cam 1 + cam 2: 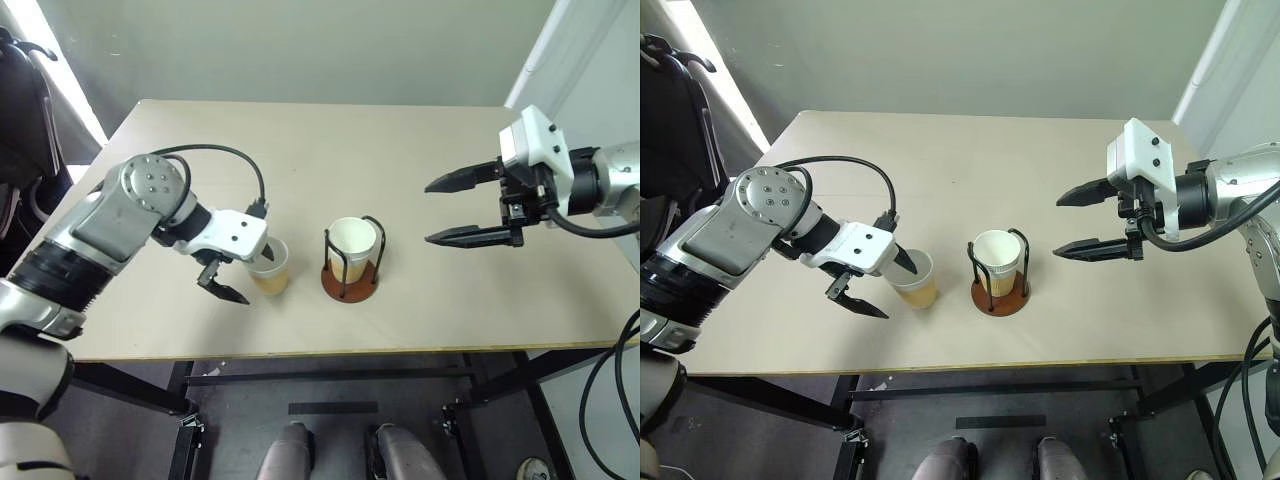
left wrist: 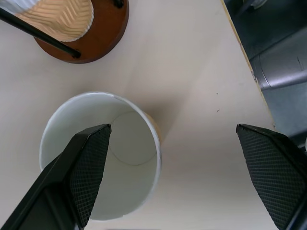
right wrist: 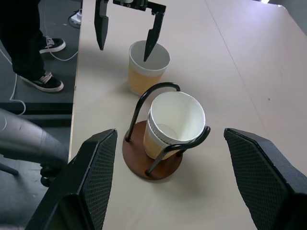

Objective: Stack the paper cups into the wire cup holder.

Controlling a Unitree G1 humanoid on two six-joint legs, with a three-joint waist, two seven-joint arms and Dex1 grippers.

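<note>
Paper cups sit on the tan table (image 1: 450, 200) in two spots. One loose paper cup (image 1: 270, 266) stands upright just beside the wire cup holder (image 1: 351, 262), apart from it. The left gripper (image 1: 233, 272) points steeply down over this cup with its jaws spread wide and grasping nothing: one finger (image 2: 84, 163) reaches inside the cup's white mouth, close to the inner wall, while the other finger (image 2: 271, 167) hangs outside over bare table, on the side of the table's near edge. Whether the inner finger touches the cup wall cannot be told.

In the holder, nested cups (image 3: 173, 122) stand upright on the reddish-brown disc base (image 3: 139, 160), ringed by the black wire loops (image 3: 148, 96); at least two stacked rims show, and the top rim stands about level with the tops of the loops.

The right gripper (image 1: 462, 208) hovers above the table, well apart from the holder, pointing toward it and slightly down. Its jaws are spread and empty. From its wrist, the holder lies straight ahead between the two fingers, with the loose cup and the left gripper beyond it. A person's dark trousers and sneakers (image 3: 43, 62) show on the floor past the table's edge.
</note>
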